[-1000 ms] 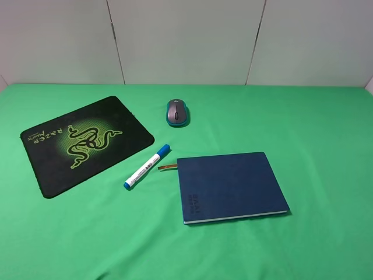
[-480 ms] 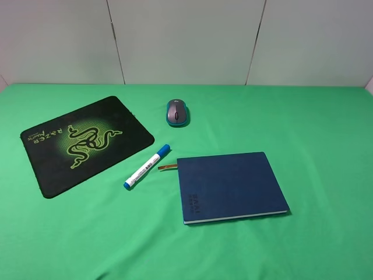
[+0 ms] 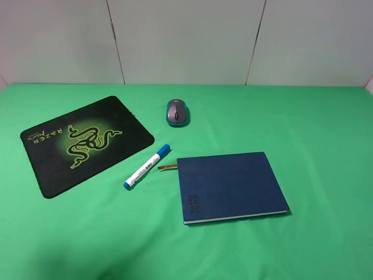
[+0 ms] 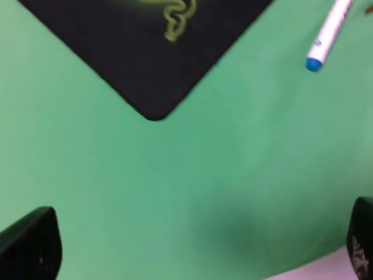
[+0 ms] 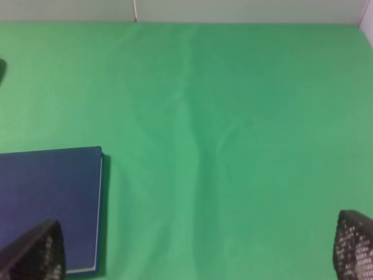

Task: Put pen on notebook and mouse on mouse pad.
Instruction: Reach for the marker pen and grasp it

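The black mouse pad (image 3: 87, 143) with its green snake logo lies at the left. The grey and teal mouse (image 3: 178, 112) sits on the green cloth beyond the pad's right corner. The pen (image 3: 147, 166) lies slanted between the pad and the navy notebook (image 3: 230, 185). Neither gripper shows in the exterior view. My left gripper (image 4: 195, 251) is open above bare cloth, short of a corner of the mouse pad (image 4: 151, 52) and the pen (image 4: 329, 32). My right gripper (image 5: 192, 251) is open over cloth, with the notebook (image 5: 49, 204) beside one fingertip (image 5: 32, 254).
Green cloth (image 3: 315, 128) covers the whole table up to a grey panelled wall (image 3: 186, 41). A brown ribbon (image 3: 168, 167) sticks out of the notebook toward the pen. A pale strip (image 4: 303, 271) shows past the cloth's edge in the left wrist view.
The pad, mouse, pen and notebook have not moved. A faint shadow at the front left edge of the cloth has spread a little.
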Robot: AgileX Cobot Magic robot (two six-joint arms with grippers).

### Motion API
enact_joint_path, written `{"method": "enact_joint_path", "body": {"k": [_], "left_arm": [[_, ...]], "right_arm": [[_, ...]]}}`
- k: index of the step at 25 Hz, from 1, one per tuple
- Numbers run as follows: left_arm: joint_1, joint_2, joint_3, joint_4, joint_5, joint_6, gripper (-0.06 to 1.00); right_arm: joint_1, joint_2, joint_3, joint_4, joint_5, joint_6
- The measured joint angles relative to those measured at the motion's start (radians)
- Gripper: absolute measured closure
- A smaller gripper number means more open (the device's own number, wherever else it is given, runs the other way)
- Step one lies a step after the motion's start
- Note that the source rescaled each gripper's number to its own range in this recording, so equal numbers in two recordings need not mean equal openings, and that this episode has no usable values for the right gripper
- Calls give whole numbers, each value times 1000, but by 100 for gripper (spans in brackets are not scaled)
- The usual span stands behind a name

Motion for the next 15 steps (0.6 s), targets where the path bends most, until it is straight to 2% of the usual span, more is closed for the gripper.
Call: {"method": "enact_joint_path", "body": {"k": [10, 15], "left_arm": [[-240, 407, -6, -1, -185, -5, -3], [-358, 595, -19, -2, -288, -44, -3]], "right_arm": [[0, 0, 0, 0, 0, 0], [0, 0, 0, 0, 0, 0]]}}
